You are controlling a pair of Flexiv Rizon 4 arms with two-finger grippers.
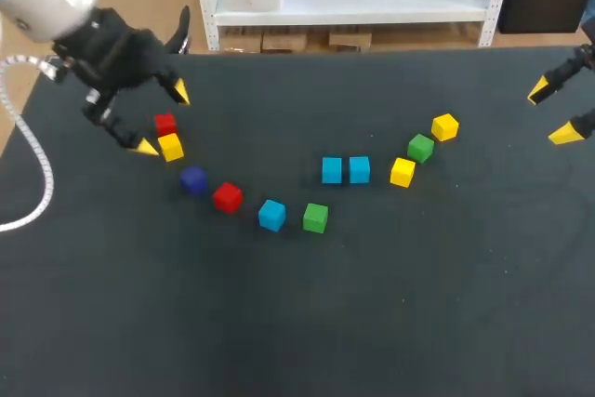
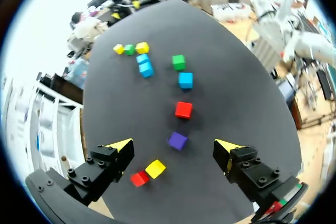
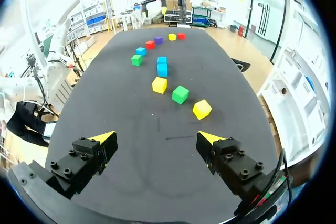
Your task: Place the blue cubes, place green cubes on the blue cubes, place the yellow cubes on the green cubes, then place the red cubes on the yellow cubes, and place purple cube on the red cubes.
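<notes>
blue cube pair side by side nr ctr of black table

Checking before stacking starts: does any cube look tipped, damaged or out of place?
Nothing stands out. The small coloured cubes lie flat and unstacked in a loose arc on the black table; a red cube and a yellow cube at its left end nearly touch.

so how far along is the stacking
Barely started. Two blue cubes sit side by side; nothing is stacked. The left gripper hangs open over a red cube, the right gripper is open too, both empty. Left: the third blue cube, then every green, yellow, red and purple layer.
</notes>
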